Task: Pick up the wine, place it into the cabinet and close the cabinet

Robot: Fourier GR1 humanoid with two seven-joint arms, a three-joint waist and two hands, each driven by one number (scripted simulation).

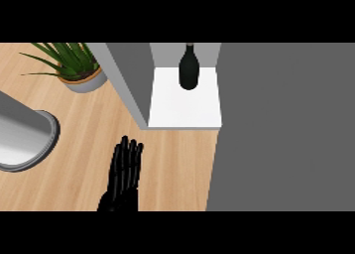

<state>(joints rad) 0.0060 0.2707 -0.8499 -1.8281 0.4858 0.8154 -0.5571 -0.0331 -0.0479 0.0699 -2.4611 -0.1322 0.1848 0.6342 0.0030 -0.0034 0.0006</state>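
Inside cabinet (186,111), wine (188,68) upright, top cropped, left hand (124,173) open

Cabinet (209,74): at the surface's (173,163) far edge, right of the middle, open toward the near side.
Wine bottle (188,69): upright inside the cabinet, on its shelf floor, toward the back.
Potted plant (78,69): far left corner of the surface, left of the cabinet.
Cylinder (19,136): at the left edge, nearer than the plant.
Left robot hand (125,168): over the near edge, in front of the cabinet, right of the cylinder.
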